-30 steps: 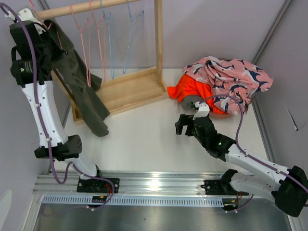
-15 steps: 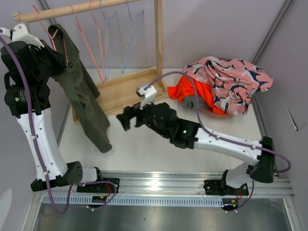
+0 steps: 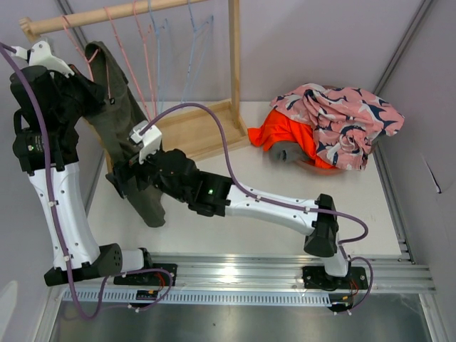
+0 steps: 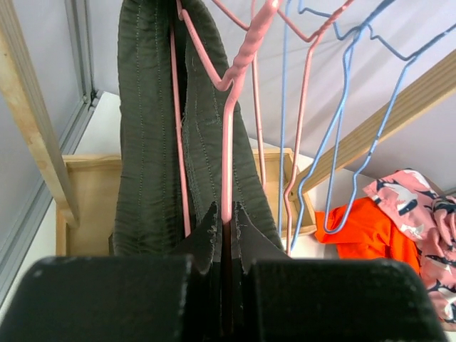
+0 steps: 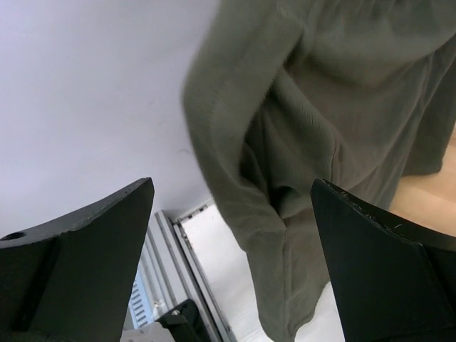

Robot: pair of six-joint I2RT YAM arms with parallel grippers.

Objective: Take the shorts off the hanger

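the dark olive green fabric shorts [image 3: 120, 114] hang from a pink wire hanger [image 4: 228, 92], long axis near vertical, legs pointing down at the white worktop [image 3: 185, 235]. the left pincer [image 4: 224, 242] is clamped on the hanger. the right pincer [image 5: 231, 196] gapes wide, with a leg between its fingers.

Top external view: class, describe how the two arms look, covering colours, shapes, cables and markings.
Both the left arm and right arm have white tubular links joined by black rounded joints. A purple cable runs along each. The right arm shows a small green light. The fingers are flat matte black.
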